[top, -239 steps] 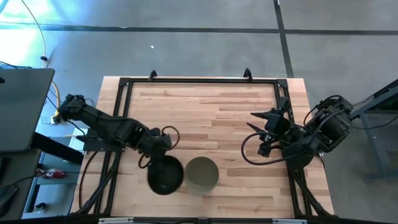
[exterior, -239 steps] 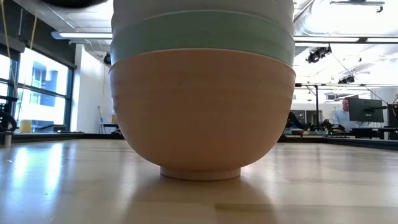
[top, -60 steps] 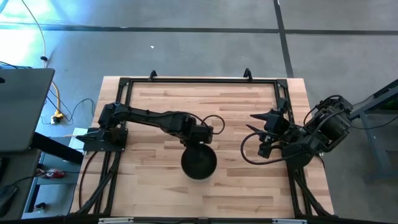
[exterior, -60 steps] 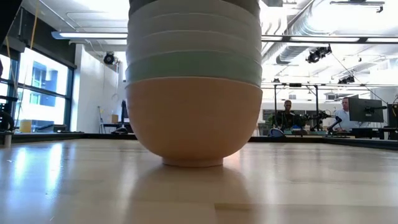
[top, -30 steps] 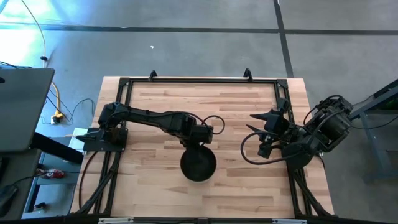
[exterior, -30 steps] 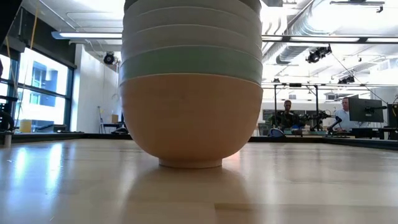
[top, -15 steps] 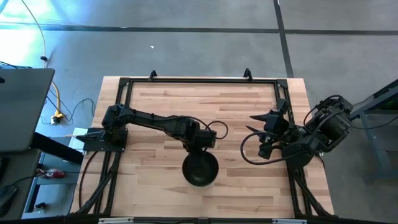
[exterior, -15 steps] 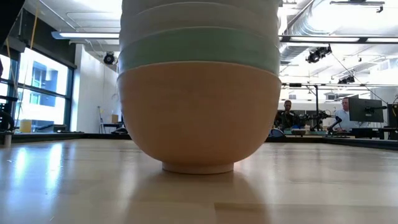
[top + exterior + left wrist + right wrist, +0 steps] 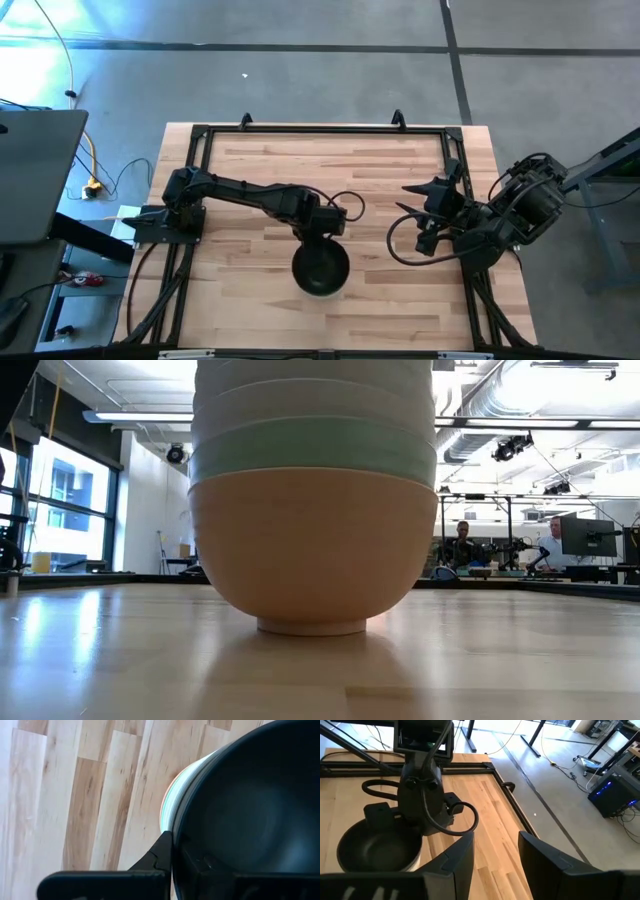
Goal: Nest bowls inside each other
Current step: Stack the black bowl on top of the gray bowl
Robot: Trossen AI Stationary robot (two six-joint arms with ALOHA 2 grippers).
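Observation:
The bowls stand nested in one stack near the table's near edge, the black bowl on top. In the low view the peach-orange bowl is lowest and stands on its foot ring, with the mint green bowl and white bowls above it. The olive-grey bowl is hidden. My left gripper is at the stack's far side, shut on the black bowl. My right gripper waits open near the table's right edge. My left gripper holds the black bowl by its rim on the far side of the stack. One finger is outside the wall and the other inside the hollow. The fingers come from above, pointing down. The bowl sits level in the stack.
Bare wooden tabletop lies around the stack, inside a black frame. The right arm rests at the right edge. A laptop stands off the table to the left. People sit far off in the room.
My left gripper, still on the black bowl's rim, moved slightly toward the near edge and then eased back a little. The whole stack slid with it on the table, showing larger and then a little smaller in the low view. The right arm kept still.

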